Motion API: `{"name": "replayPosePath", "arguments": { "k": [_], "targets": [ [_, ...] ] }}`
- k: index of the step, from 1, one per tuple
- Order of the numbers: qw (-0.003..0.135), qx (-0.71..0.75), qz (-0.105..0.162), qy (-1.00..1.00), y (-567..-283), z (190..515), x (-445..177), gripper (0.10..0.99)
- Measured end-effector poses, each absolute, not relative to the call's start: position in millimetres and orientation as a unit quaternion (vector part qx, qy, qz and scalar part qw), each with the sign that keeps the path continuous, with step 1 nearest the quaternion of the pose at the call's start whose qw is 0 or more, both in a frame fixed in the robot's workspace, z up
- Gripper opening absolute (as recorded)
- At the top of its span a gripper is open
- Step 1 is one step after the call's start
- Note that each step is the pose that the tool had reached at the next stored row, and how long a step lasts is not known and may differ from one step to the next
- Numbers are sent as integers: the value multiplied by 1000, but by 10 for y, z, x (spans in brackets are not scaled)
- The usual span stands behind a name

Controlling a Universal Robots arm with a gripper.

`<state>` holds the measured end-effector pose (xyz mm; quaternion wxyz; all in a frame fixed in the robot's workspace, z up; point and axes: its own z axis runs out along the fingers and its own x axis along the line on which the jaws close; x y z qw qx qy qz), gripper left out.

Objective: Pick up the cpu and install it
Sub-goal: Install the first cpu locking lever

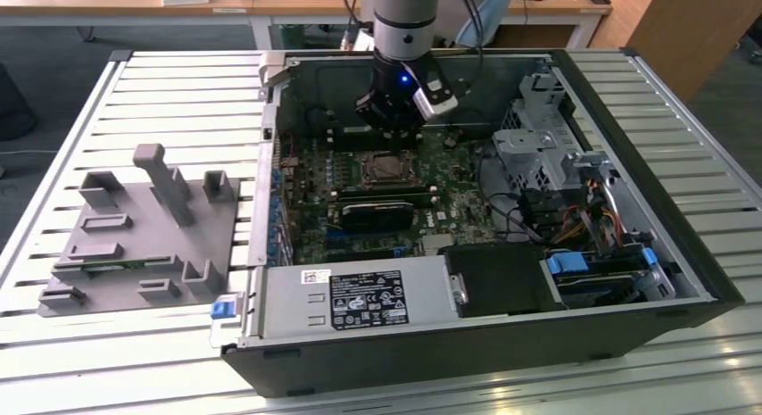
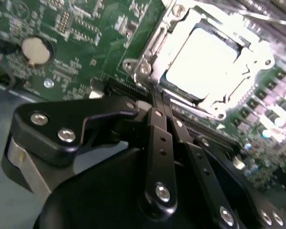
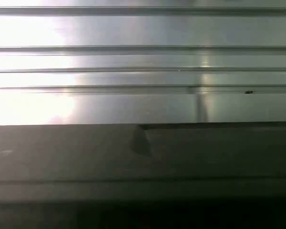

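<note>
On the exterior view's left, a grey tray (image 1: 137, 245) with upright pegs and shallow pockets is lying flat on the slatted metal counter (image 1: 71, 147), well apart from the arm. Just beside the tray, toward the exterior view's right, an open black computer case (image 1: 666, 254) is lying on its side, exposing a green motherboard (image 1: 345, 210). Near the front wall of the case, a silver power supply (image 1: 357, 299) with a printed label is sitting along the lower edge.

At the middle of the board, the cpu (image 1: 386, 170) is sitting inside the square metal-framed socket (image 1: 363, 158), its silvery top facing upward; in the second wrist view the cpu (image 2: 205, 62) is appearing as a bright, glaring square bordered by the socket frame (image 2: 148, 67), with a round coin battery (image 2: 35, 50) lying on the board off to one side. 1 dark component (image 1: 375, 210) is lying just below the socket in the exterior view.

The end effector (image 1: 391, 120) is hanging from the grey arm (image 1: 402, 22) directly above the far edge of the socket, near the cpu but not touching it. In the second wrist view its black linkages are converging toward the socket edge with the fingertips drawn together and nothing between them, so it is clenched on nothing.

On the exterior view's right, a metal drive cage (image 1: 536, 152) and blue-tabbed bays (image 1: 572, 263) are occupying the case's remaining space.
</note>
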<state>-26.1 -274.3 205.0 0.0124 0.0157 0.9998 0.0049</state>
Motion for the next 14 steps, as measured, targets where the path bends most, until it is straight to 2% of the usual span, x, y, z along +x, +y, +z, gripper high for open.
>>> {"name": "replayPosePath", "arguments": {
  "k": [14],
  "targets": [
    [12,16,5,1000,-2799,2100,-260,106]
  ]
}}
